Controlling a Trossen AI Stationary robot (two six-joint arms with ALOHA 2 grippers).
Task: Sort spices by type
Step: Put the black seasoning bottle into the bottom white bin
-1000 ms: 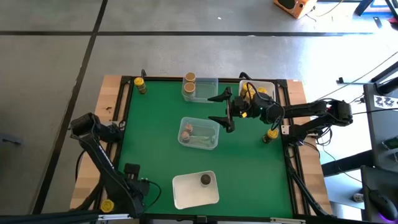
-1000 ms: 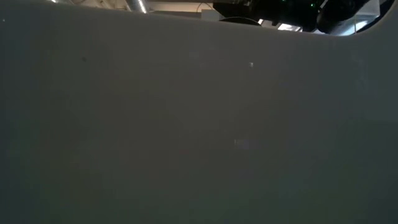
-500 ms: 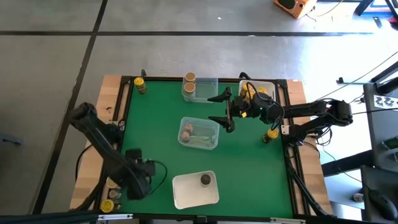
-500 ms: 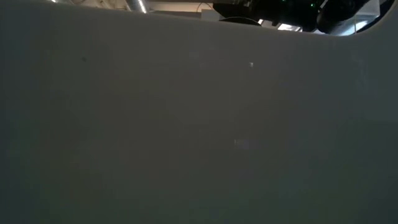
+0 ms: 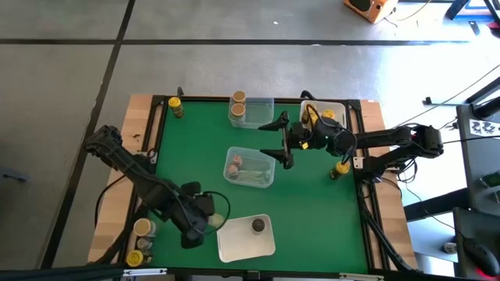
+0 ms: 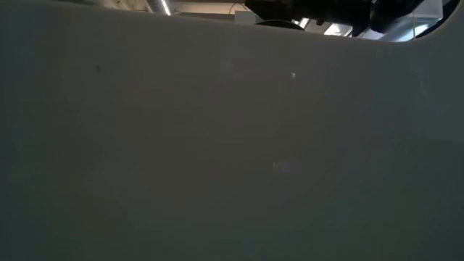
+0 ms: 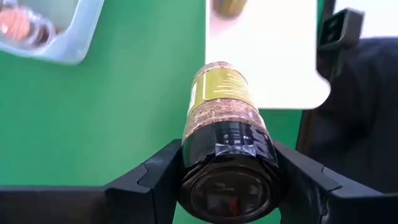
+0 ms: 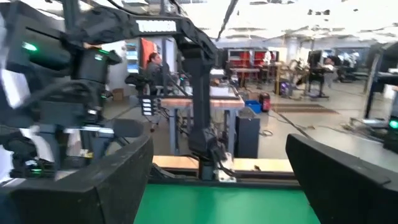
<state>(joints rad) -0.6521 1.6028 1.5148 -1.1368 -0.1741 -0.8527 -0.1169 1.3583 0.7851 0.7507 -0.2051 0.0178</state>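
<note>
While the left gripper (image 7: 227,171) clamps a dark-capped, yellow-labelled glass spice jar (image 7: 222,124) lengthwise, the white plastic tray (image 7: 261,56) lies just ahead — right gripper (image 5: 279,140) gapes empty, farther off.

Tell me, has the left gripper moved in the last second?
Yes. The left gripper, holding a dark-capped spice jar, swung toward the white rectangular plastic tray.

blk jointed arms, blk cables, yellow patch r wrist.
</note>
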